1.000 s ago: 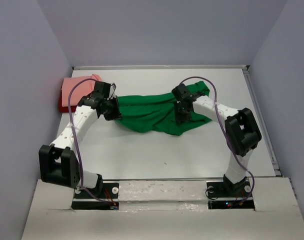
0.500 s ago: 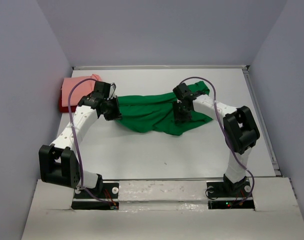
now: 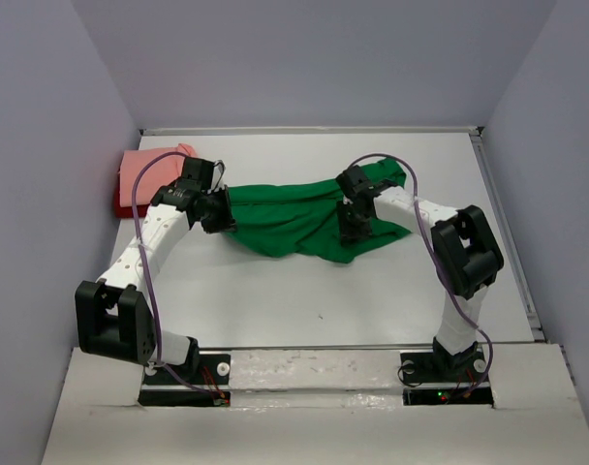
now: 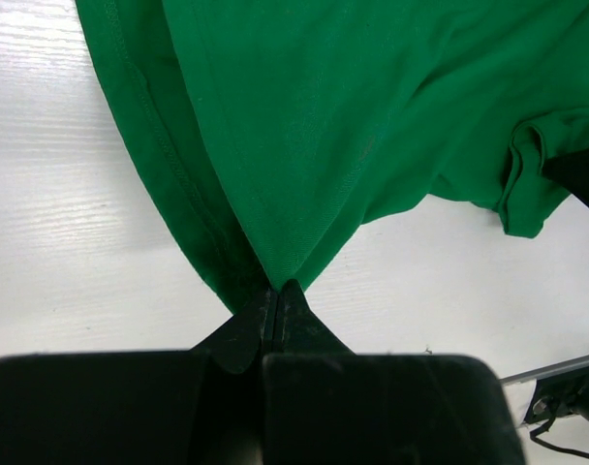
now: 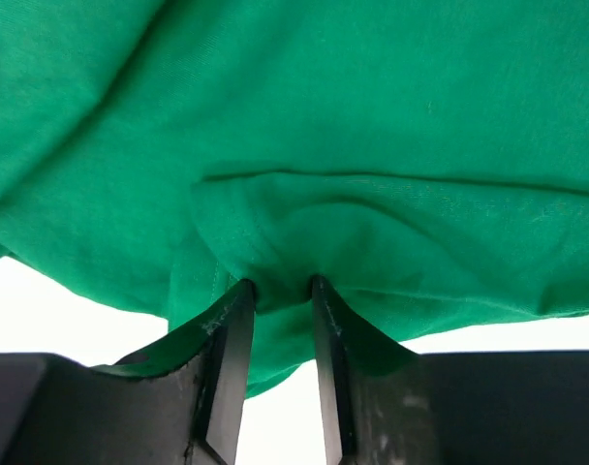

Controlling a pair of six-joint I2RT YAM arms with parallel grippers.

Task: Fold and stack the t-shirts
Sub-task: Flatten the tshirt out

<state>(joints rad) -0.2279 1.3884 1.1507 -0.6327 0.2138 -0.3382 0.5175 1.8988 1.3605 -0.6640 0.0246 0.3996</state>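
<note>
dark red t-shirt (image 3: 121,206): mostly hidden under the salmon pink t-shirt (image 3: 147,170); only a strip shows
green t-shirt (image 4: 353,116): cut off by the top edge in both wrist views
right claw (image 5: 278,284): cloth bunched at its tips; grip unclear

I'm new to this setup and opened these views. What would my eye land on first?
The bright green t-shirt, sprawled crumpled across the middle of the table. The left gripper is shut on its left end, and the right gripper is closing on a fold near its right end. At the far left, a pink t-shirt lies folded on a dark red t-shirt.
</note>
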